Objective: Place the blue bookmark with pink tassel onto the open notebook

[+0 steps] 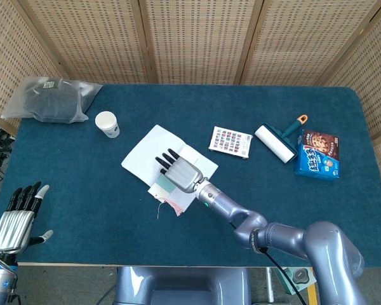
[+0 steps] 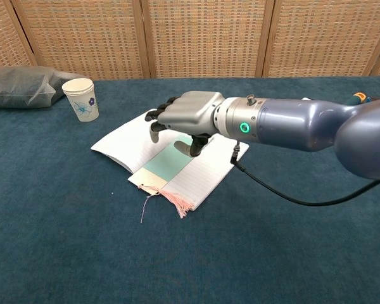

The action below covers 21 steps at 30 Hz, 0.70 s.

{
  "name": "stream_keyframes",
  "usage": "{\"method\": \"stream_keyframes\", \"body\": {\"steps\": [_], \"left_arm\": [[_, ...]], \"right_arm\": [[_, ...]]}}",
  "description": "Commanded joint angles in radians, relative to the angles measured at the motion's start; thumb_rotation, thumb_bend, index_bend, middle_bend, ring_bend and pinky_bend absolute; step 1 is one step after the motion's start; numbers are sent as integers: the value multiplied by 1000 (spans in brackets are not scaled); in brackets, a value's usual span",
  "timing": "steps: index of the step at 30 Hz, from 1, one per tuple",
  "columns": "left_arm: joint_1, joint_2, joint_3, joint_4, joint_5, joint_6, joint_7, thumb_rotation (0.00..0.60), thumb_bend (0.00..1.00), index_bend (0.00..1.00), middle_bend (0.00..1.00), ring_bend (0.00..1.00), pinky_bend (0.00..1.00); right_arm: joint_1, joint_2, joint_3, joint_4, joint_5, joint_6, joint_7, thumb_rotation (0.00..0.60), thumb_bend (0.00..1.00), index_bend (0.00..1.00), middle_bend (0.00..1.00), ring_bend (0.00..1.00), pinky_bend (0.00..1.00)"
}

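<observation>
**Bookmark on notebook, R hand hovering over it, empty**

Blue bookmark (image 2: pixel 166 161) lies flat on the open notebook (image 2: pixel 128 140), approx along the centre fold, running diagonally. Near end w/ a pale tag reaches the notebook's front edge; pink tassel (image 2: pixel 177 201) spills off that edge onto the table, plus a thin string curling to the left of it. In head view the bookmark (image 1: pixel 162 187) is mostly covered by the hand, only its lower end + tassel (image 1: pixel 173 206) showing.

R hand (image 2: pixel 189 116) hangs above the notebook's middle, palm down, fingers loosely curled fwd w/ gaps between them, nothing held. Chest view shows clear space between fingertips and the page; thumb points down toward the bookmark but can't tell if it touches. Head view: same R hand (image 1: pixel 180 171) over the notebook (image 1: pixel 141 157), fingers pointing up-left, forearm running down-right out of frame.

L hand (image 1: pixel 16 218) sits low at the table's near-left corner, well apart from everything, fingers straight and apart, thumb out to the side, holds nothing. Not seen in chest view.

Other stuff on the blue cloth table (image 1: pixel 82 190): paper cup (image 1: pixel 107 123) w/ flower print just left of the notebook, upright; grey plastic bag (image 1: pixel 51 100) at far-left corner; colour swatch card (image 1: pixel 231 142) right of the notebook; lint roller (image 1: pixel 277 140) w/ teal handle & orange tip; blue cookie box (image 1: pixel 318 154) beside it near the right edge.
</observation>
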<state>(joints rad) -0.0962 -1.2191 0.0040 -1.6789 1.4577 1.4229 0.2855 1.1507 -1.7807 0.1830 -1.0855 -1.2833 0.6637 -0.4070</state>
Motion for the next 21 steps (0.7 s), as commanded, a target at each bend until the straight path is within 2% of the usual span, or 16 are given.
{"method": "stream_keyframes", "body": {"steps": [1, 3, 7, 9, 21], "left_arm": [[-1, 0, -1, 2, -4, -3, 1, 600, 0, 0, 0, 0, 0], [-2, -2, -2, 3, -6, -5, 2, 600, 0, 0, 0, 0, 0], [-3, -3, -2, 5, -7, -7, 3, 600, 0, 0, 0, 0, 0], [-3, -4, -2, 6, -9, -10, 2, 600, 0, 0, 0, 0, 0], [-4, -7, 0, 6, -10, -12, 9, 600, 0, 0, 0, 0, 0]], "right_arm": [[2, -4, -6, 1, 20, -22, -12, 600, 838, 267, 59, 0, 38], [1, -9, -6, 7, 37, -28, -21, 600, 859, 247, 47, 0, 37], [-1, -11, -8, 11, 72, -43, -41, 600, 913, 73, 2, 0, 1], [-1, -8, -12, 8, 94, -53, -60, 600, 919, 37, 0, 0, 0], [13, 15, -37, -30, 198, -87, -155, 600, 908, 70, 0, 0, 0]]}}
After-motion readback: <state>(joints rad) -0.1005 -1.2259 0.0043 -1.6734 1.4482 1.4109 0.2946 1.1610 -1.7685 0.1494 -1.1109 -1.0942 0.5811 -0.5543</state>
